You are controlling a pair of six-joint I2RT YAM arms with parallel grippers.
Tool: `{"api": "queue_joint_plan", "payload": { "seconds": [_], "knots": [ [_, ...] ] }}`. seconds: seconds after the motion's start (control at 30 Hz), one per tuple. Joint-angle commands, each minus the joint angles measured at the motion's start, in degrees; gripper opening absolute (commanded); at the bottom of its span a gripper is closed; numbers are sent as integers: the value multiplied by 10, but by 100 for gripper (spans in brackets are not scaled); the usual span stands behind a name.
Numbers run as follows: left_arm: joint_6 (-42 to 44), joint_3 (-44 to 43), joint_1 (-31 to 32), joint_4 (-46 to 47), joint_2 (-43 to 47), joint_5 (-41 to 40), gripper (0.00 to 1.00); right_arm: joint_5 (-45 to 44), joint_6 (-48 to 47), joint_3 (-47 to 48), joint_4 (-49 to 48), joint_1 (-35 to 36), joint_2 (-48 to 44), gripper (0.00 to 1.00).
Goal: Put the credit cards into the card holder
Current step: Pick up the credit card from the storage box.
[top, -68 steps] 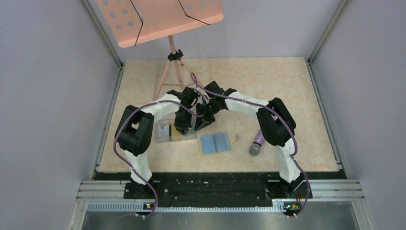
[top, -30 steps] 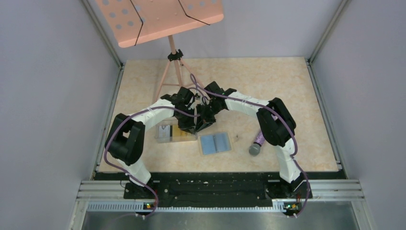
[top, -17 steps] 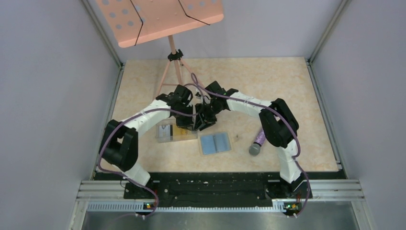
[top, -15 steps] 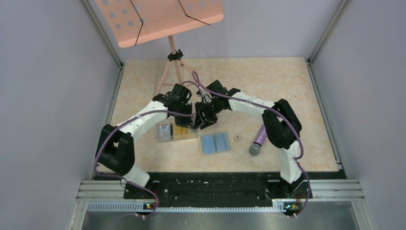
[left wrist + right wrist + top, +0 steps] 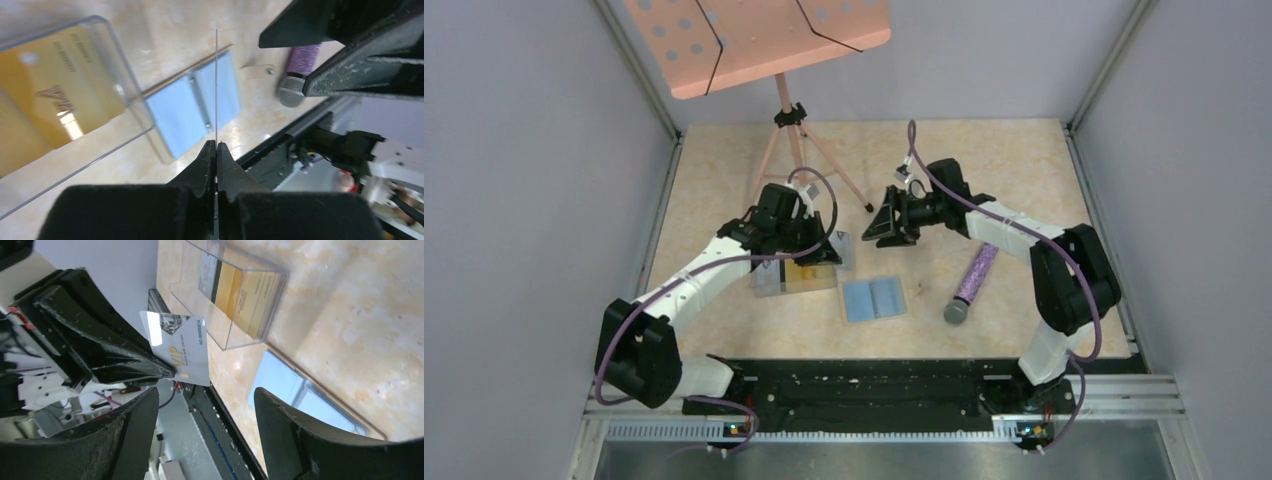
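Fingers of the left arm, the left fingers (image 5: 200, 170), are pressed narrow on one credit card, a white card (image 5: 182, 350) with print and the letters VIP on its face. They pinch it by one long edge, and the rest of it stands out free in the air beyond the tips. In the left wrist view the card shows edge-on, as a thin line rising from between the two tips. From above, it hangs just past the right end of the clear box (image 5: 791, 279), on the far side of the card holder (image 5: 874, 298), and touches neither.

The card holder lies open and flat on the tabletop (image 5: 984, 170) with its light blue inside facing up, just beside the right end of the clear box. No card lies on it.

More credit cards stay in the clear box: gold cards (image 5: 252, 295) stacked along its length, and at the left end a card with a white and dark face (image 5: 209, 272).

The right fingers (image 5: 295, 440) are spread wide and hold nothing. They are off the tabletop, to the right of the white card and apart from it, pointing toward the left arm.

A purple microphone (image 5: 969, 283) lies right of the card holder, and a pink music stand (image 5: 764, 40) stands at the far side.
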State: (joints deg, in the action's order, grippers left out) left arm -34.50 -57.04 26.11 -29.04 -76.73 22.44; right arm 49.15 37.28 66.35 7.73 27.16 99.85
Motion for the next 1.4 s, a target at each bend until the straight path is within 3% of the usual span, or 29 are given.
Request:
{"api": "queue_joint_plan", "payload": {
  "seconds": [0.0, 0.23, 0.53, 0.63, 0.7, 0.8, 0.87, 0.9, 0.97, 1.07, 1.2, 1.37],
  "knots": [
    [-89, 49, -1, 200, 12, 149, 0, 81, 44, -43, -103, -29, -50, 70],
    [-130, 70, 0, 312, -4, 220, 0, 137, 131, -103, -222, -43, -64, 64],
    [-137, 65, 0, 326, -14, 235, 0, 169, 424, -180, -635, -43, -25, 33],
    [-139, 62, 0, 328, -18, 236, 0, 173, 509, -192, -755, -43, 1, 13],
    [-139, 61, 0, 327, -21, 236, 0, 173, 539, -196, -801, -42, 15, 0],
    [-135, 61, -1, 319, -21, 233, 10, 175, 540, -197, -808, -43, 22, 0],
    [-130, 61, 0, 310, -20, 229, 20, 177, 523, -195, -782, -42, 18, 0],
    [-118, 60, 0, 294, -20, 220, 31, 175, 472, -192, -712, -42, 4, 0],
    [-108, 59, 0, 270, -22, 211, 35, 167, 406, -184, -613, -43, -13, 0],
    [-78, 33, 1, 206, -38, 181, 36, 128, 242, -155, -365, -42, -45, 0],
    [-34, -24, 10, 106, -76, 130, 35, -11, -3, -55, 28, -43, -62, 0],
    [45, -144, 42, -63, -163, 6, 33, -91, -67, -40, 135, -45, -70, 0]
  ]
}}
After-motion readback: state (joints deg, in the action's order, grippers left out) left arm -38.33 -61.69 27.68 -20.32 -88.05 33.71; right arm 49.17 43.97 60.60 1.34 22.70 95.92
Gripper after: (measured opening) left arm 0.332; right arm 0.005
